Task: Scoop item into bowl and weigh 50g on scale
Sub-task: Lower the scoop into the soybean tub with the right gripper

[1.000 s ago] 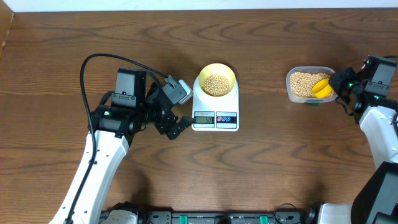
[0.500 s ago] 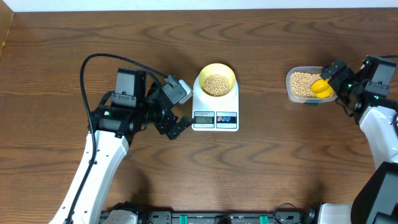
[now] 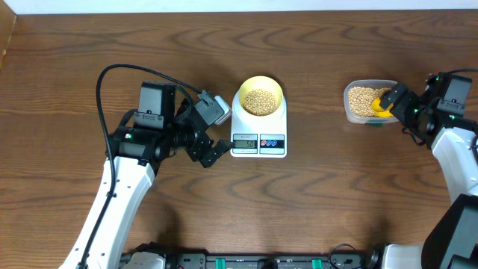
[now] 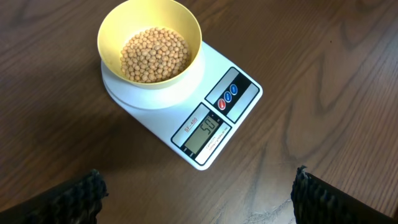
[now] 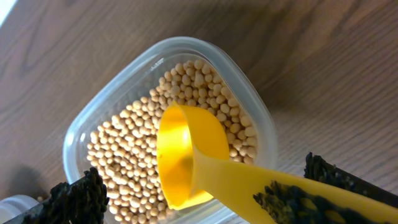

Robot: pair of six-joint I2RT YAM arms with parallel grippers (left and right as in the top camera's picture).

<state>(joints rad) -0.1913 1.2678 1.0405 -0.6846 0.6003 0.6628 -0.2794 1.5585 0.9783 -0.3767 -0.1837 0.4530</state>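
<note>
Bowl of beans sits on scale, reading about 50, just ahead of left pincer, fingers apart and empty. Right pincer has let go of the yellow scoop handle, with the empty cup in the bean tub on the tabletop.

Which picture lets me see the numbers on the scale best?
The left wrist view. The scale sits close and in the middle there, and its display is big enough to read; it seems to say 50. The overhead view shows the whole scale, but the display is too tiny to read. The right wrist view misses the scale almost completely.
</note>
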